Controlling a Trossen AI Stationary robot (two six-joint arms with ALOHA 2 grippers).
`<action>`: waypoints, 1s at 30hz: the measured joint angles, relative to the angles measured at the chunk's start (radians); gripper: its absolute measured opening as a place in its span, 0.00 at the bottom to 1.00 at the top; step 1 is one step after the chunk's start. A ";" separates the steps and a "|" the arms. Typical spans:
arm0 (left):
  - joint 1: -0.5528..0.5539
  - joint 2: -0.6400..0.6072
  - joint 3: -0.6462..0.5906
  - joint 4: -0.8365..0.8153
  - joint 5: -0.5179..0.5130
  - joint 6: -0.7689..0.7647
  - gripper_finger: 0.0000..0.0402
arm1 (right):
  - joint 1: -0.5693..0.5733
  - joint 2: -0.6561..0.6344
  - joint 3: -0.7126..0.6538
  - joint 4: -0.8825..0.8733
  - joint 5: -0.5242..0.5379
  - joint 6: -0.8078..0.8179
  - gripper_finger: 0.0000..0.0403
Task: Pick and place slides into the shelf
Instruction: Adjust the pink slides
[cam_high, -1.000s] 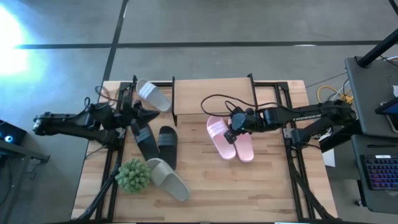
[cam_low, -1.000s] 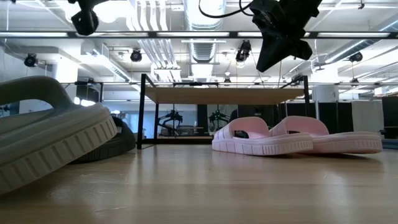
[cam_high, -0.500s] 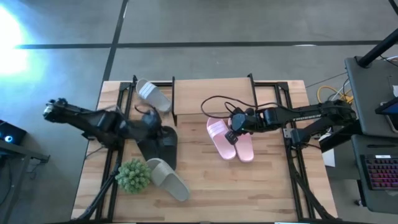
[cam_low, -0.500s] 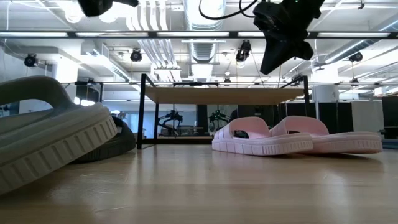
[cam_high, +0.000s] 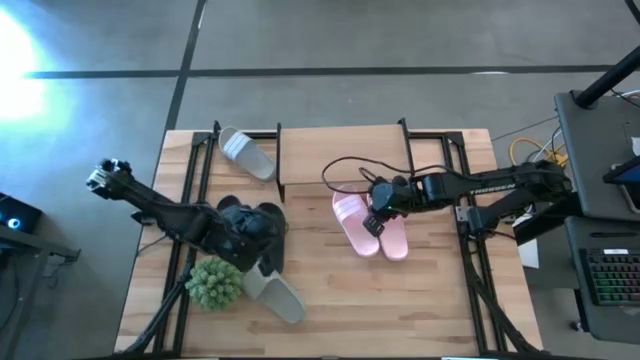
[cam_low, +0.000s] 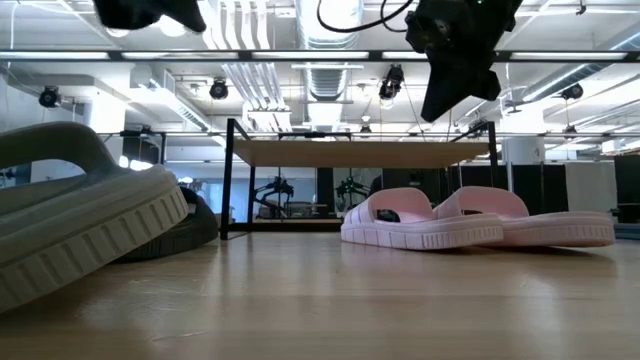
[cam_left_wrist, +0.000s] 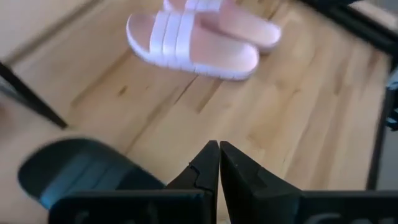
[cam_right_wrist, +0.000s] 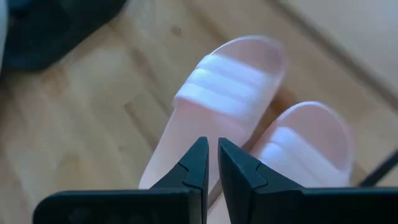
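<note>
While my right pincer (cam_high: 370, 222) is hovering with its fingers nearly together and gripping nothing, the pale pink pair of wide-strapped slide sandals (cam_high: 369, 224) is lying directly beneath it. Their long axes are running side by side, toes pointing toward the light wooden low shelf with thin black legs (cam_high: 340, 153) just beyond them. My left pincer (cam_high: 262, 228) is also closed and empty, sitting over the black slides (cam_high: 268, 240), well apart from the pink pair, so I am judging my right arm the nearer.
</note>
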 joint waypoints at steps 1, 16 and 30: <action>-0.006 0.010 -0.002 -0.002 -0.002 -0.027 0.00 | 0.007 0.008 0.000 0.000 -0.013 -0.021 0.07; 0.090 0.179 -0.033 0.196 -0.016 0.056 0.00 | 0.021 -0.080 0.012 0.004 0.137 -0.081 0.07; 0.346 0.399 -0.032 0.602 0.229 0.315 0.00 | 0.025 -0.362 0.007 -0.108 0.222 -0.041 0.07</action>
